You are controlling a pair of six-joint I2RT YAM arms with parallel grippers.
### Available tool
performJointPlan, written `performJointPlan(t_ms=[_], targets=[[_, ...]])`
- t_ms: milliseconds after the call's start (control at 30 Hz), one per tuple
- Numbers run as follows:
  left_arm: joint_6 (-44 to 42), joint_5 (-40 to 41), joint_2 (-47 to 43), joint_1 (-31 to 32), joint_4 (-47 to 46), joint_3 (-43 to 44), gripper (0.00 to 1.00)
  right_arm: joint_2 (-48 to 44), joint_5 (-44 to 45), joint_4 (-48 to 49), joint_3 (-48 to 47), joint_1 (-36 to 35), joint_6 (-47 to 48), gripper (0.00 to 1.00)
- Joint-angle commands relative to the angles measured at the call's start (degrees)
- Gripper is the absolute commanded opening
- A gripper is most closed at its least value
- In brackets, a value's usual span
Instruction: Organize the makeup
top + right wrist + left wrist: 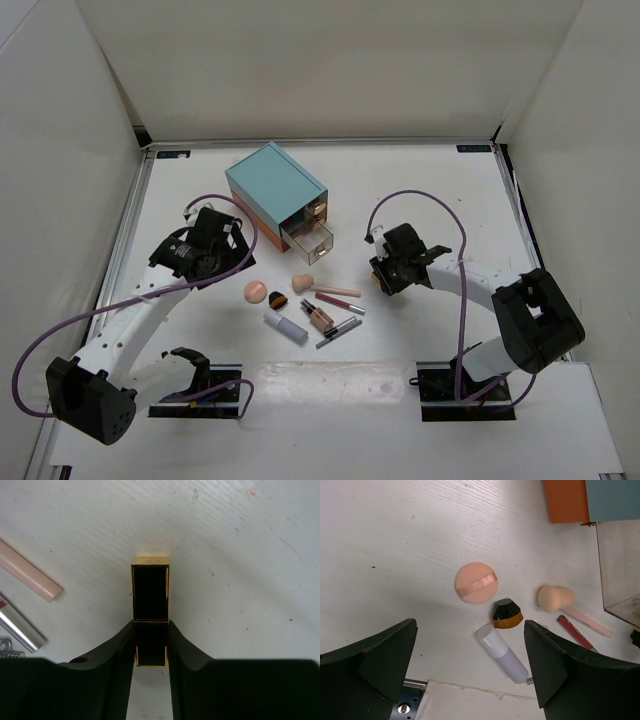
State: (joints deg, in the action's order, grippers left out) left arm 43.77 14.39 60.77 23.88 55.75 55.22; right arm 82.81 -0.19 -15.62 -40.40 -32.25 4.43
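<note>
My right gripper (384, 276) (150, 626) is shut on a black lipstick tube with gold edges (150, 591), low over the table, right of the makeup pile. My left gripper (228, 243) (470, 626) is open and empty above the pile's left side. Below it lie a peach round puff (476, 582) (255, 291), a short black and brown brush (507, 614), a white tube (501, 652) (285, 327) and a beige sponge (555, 598) (303, 283). A foundation bottle (318, 316) and slim pencils (338, 293) lie in the pile.
A teal box (275, 190) with an orange side stands at the back centre, its clear drawer (308, 240) (620, 570) pulled out toward the pile. A pink pencil (27, 572) and a silver tube (20, 627) lie left of the lipstick. White walls enclose the table.
</note>
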Motion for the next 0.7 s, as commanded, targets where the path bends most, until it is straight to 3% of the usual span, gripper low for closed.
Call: performJointPlan(t_ms=[0, 67, 200, 367, 500, 667], targets=[[0.4, 1.4, -0.3, 0.4, 0.9, 1.9, 0.98, 0.9, 0.2, 1.6, 0.5, 0.3, -1.0, 0.31], [-0.1, 1.3, 0.2, 0.3, 0.7, 1.9, 0.98, 0.7, 0.2, 1.6, -0.4, 0.3, -0.9, 0.18], [-0.4, 1.4, 0.0, 0.4, 0.3, 1.9, 0.98, -3.3, 3.0, -0.6, -5.9, -1.8, -0.2, 0.17], [-1.7, 2.3, -0.7, 0.3, -0.4, 1.8, 0.98, -6.5, -2.8, -3.7, -18.1, -6.1, 1.3, 0.17], [-1.8, 2.0, -0.7, 0.2, -1.3, 1.6, 0.98, -3.5, -3.7, -2.3, -28.4, -10.1, 1.1, 0.18], [-1.9, 1.4, -1.2, 0.3, -2.1, 1.6, 0.98, 3.3, -4.2, 2.5, -33.8, -12.9, -0.5, 0.19]])
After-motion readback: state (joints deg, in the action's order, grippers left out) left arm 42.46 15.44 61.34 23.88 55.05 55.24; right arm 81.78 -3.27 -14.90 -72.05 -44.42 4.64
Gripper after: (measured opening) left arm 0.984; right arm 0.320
